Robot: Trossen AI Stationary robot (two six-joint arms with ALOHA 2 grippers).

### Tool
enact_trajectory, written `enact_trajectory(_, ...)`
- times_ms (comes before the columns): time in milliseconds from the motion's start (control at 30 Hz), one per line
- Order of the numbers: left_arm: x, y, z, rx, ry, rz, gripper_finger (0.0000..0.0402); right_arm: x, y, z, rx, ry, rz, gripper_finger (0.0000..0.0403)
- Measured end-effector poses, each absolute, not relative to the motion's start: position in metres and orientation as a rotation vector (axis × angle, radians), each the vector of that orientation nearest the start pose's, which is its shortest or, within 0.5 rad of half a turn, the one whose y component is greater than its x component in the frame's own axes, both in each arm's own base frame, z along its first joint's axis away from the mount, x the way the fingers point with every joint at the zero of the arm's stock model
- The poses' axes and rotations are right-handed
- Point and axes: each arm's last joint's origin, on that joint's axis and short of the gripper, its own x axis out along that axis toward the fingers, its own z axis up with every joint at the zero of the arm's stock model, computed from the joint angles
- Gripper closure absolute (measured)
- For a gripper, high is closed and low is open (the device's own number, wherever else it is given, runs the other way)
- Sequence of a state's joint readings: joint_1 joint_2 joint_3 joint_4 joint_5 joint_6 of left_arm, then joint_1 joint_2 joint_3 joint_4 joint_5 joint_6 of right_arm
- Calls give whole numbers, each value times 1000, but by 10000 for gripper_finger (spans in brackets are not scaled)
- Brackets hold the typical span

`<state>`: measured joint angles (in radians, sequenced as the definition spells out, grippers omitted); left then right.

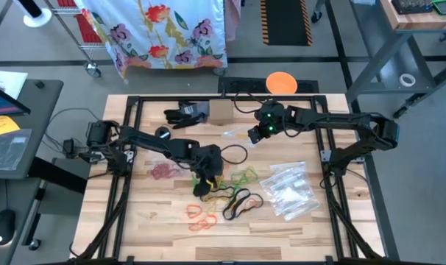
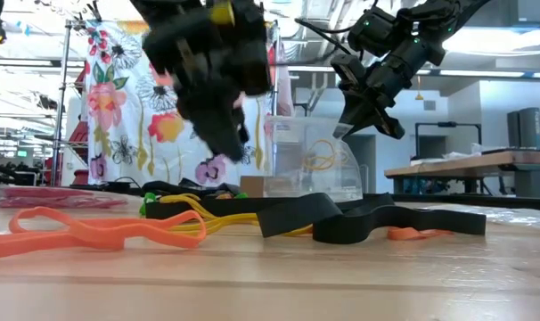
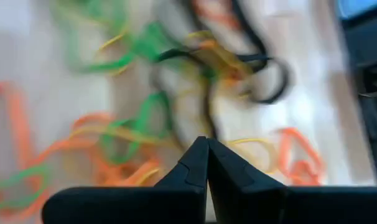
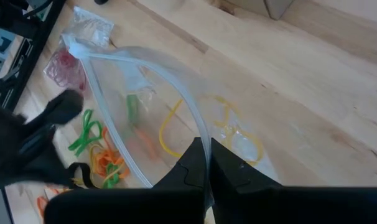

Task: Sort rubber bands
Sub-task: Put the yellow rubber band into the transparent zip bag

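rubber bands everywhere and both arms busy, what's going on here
The robot is sorting rubber bands on a wooden table. The right gripper is shut on the edge of a clear plastic bag, holding it up off the table; a few yellow bands are already inside. The left gripper is shut, hovering over the tangled pile of orange, green, yellow and black bands; whether it has pinched one can't be seen. More bags lie beside the pile.

I see even, bright overhead light on the surface [image 1: 142, 235], with soft shadows. My left wrist view is smeared by motion blur, the rubber bands [image 3: 145, 124] mere streaks. In the low view, the near arm [image 2: 212, 62] is out of focus.
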<state>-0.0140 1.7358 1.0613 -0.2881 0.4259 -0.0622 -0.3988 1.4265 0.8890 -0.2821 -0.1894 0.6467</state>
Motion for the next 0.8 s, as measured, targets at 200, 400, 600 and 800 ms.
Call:
enact_trajectory(200,347,-34,180,-194,946,-427,400,268,-107,221,847,703,-450,403)
enact_trajectory(400,352,-39,170,-106,940,-334,401,268,-107,221,847,700,-449,403)
enact_trajectory(600,358,-38,174,-92,874,-302,401,269,-107,221,846,696,-448,403)
enact_trajectory(800,363,-50,181,-62,774,-287,374,269,-107,221,846,698,-448,403)
